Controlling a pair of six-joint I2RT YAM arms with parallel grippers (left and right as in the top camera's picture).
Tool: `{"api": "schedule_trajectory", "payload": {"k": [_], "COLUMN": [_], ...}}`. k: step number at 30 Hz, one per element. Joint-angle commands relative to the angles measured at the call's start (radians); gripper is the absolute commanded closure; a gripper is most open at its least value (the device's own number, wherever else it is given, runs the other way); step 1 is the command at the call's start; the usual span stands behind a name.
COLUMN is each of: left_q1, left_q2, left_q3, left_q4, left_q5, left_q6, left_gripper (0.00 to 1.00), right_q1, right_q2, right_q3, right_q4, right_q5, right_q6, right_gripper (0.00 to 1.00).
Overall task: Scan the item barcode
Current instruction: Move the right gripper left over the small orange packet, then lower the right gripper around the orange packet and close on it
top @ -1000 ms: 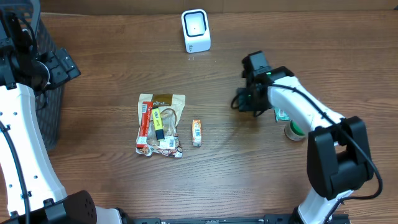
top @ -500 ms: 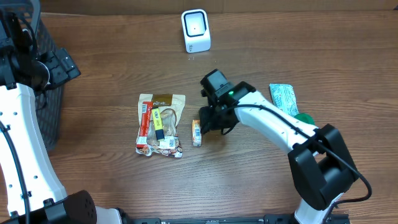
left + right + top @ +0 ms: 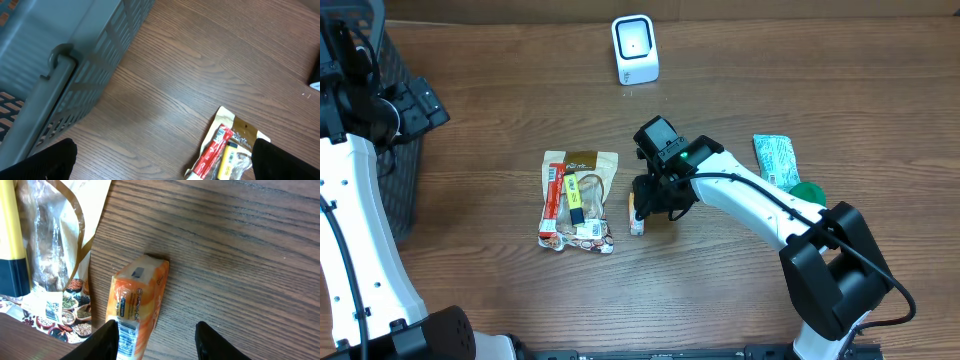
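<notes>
The right claw [image 3: 157,342] is spread, pinching nothing. The bar [image 3: 139,300] lies flat beneath it, close by one finger [image 3: 107,339], with its long axis running out ahead of the claw. Bare table [image 3: 240,255] lies past the other finger. A pouch [image 3: 50,240] crowds the bar's outer side. The left claw [image 3: 167,162], spread wide, hangs beside the basket [image 3: 45,45].

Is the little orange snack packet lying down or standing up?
Lying down. In the right wrist view the orange snack packet rests flat, broad side on the wooden table; the right gripper hangs open over it.
</notes>
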Motion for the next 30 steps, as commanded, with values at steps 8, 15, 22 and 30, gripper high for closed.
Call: {"api": "schedule_trajectory", "payload": {"k": [8, 15, 22, 30], "left_q1": [0.002, 0.002, 0.002, 0.002], "left_q2": [-0.004, -0.004, -0.004, -0.004], "left_q3": [0.017, 0.017, 0.017, 0.017], "left_q4": [0.0, 0.0, 0.0, 0.0], "left_q5": [0.003, 0.004, 0.004, 0.003], "left_q6": [0.008, 0.008, 0.008, 0.008], "left_gripper": [0.0, 0.0, 0.0, 0.0], "right_q1": [0.029, 0.029, 0.029, 0.04], "right_q2": [-0.029, -0.029, -0.029, -0.029], "right_q3": [0.018, 0.018, 0.018, 0.018], "right_q4": [0.023, 0.023, 0.023, 0.023], "right_q5": [-0.001, -0.001, -0.001, 0.0], "right_q6": [0.022, 0.022, 0.022, 0.021], "right_gripper": [0.5, 0.5, 0.49, 0.49]}}
